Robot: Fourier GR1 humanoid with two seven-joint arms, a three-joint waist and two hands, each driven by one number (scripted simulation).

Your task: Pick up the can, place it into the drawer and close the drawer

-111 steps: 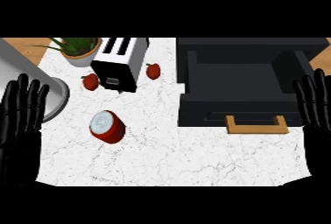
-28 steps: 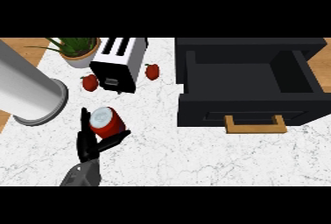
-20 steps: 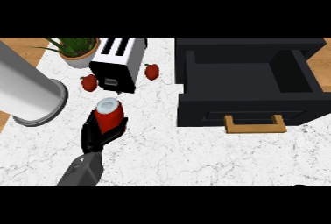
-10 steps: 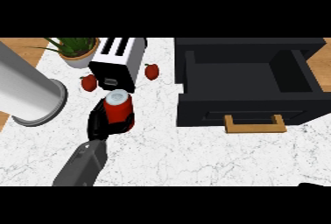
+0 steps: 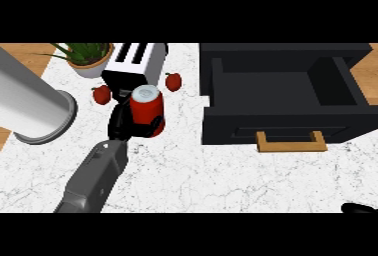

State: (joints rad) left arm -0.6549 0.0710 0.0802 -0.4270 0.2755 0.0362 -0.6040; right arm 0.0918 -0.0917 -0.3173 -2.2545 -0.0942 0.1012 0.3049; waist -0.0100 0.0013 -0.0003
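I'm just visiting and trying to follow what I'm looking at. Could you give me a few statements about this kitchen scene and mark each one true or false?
1. The left hand is curled round the red can. True.
2. The black drawer is shut. False: it stands pulled out, its inside showing and nothing visible in it.
3. The can already lies in the drawer. False: it is over the counter, left of the drawer, in front of the toaster.
4. A potted plant stands at the far left, beside the toaster. True.
5. The drawer has a wooden handle on its front. True.
6. The right hand holds an apple. False: only a bit of it shows at the lower right edge.
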